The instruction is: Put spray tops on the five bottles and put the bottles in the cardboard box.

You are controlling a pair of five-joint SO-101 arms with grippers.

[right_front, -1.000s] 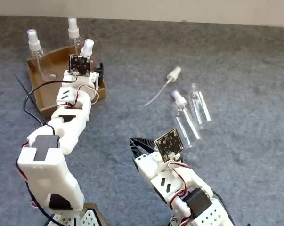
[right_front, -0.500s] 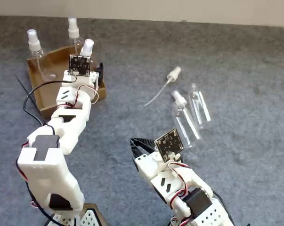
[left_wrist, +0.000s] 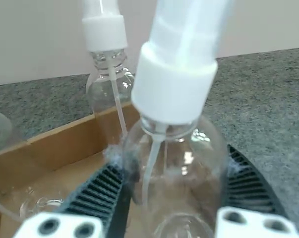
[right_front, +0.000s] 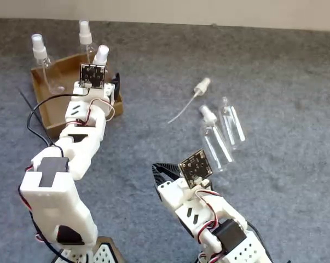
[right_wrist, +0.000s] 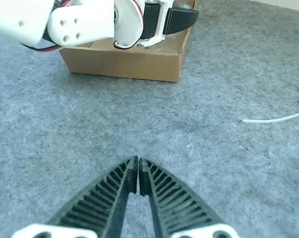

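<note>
My left gripper [left_wrist: 173,186] is shut on a clear bottle [left_wrist: 175,158] with a white spray top [left_wrist: 176,74], held upright over the cardboard box [right_front: 47,109]. Two other capped bottles [right_front: 40,57] [right_front: 86,37] stand at the box's far side; one of them [left_wrist: 107,84] rises behind the held bottle. On the carpet to the right lie a loose spray top [right_front: 202,86] with its tube, a capped bottle [right_front: 215,139] and an uncapped bottle [right_front: 232,125]. My right gripper [right_wrist: 138,171] is shut on nothing, low over the carpet near the front [right_front: 157,170].
Grey carpet covers the table. The box's brown front wall [right_wrist: 134,62] and the left arm [right_wrist: 89,20] stand ahead of my right gripper. The loose top's thin tube [right_wrist: 275,119] lies on the carpet off to one side.
The right arm's wrist has shifted very slightly. The left arm and all bottles stay where they were.
</note>
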